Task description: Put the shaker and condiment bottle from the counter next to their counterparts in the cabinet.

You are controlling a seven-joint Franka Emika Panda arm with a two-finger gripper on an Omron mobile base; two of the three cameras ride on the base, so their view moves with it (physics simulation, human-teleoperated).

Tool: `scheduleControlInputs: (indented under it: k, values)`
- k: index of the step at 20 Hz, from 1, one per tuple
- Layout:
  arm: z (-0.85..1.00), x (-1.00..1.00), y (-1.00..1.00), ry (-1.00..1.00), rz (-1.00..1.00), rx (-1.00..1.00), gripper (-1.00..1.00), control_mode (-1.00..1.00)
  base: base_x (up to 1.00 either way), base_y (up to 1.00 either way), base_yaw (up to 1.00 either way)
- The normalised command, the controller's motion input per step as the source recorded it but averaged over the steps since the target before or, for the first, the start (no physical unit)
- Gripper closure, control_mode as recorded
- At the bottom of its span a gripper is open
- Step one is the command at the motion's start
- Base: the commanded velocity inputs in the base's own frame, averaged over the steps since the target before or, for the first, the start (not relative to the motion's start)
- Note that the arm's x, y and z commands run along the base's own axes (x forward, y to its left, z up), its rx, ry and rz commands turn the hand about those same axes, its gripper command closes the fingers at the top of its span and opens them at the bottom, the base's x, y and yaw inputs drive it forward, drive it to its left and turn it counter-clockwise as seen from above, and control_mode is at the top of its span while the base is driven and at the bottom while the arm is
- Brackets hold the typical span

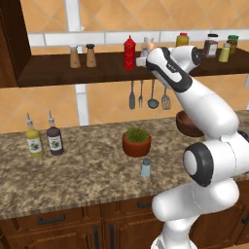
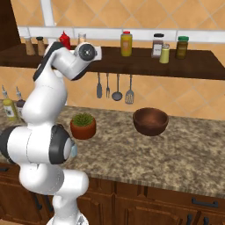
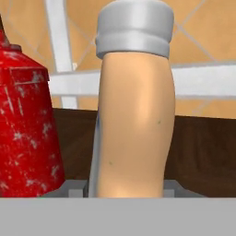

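Condiment bottle (image 3: 136, 115): smooth peach body, rounded shoulders, ribbed white cap; standing upright at the cabinet (image 1: 63, 73) shelf, just right of the glossy red squeeze bottle (image 1: 129, 52).
Fingers (image 1: 142, 62): clamping on the condiment bottle.
Shaker (image 1: 145, 167): pale glass, grey cap; sitting on the speckled granite bench (image 1: 82, 170), near the terracotta plant pot (image 1: 136, 144).
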Motion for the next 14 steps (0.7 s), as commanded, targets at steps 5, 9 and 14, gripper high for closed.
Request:
scheduleControlInputs:
  k: [5, 9, 14]
  values:
    - [-0.21, 0.16, 0.14, -0.02, 0.03, 0.0, 1.0, -1.0, 0.0, 0.0, 0.0]
    - [-0.27, 0.05, 0.15, -0.11, 0.05, -0.02, -1.0, -1.0, 0.0, 0.0, 0.0]
    - [-0.25, -0.09, -0.05, -0.11, 0.07, 0.0, -1.0, -1.0, 0.0, 0.0, 0.0]
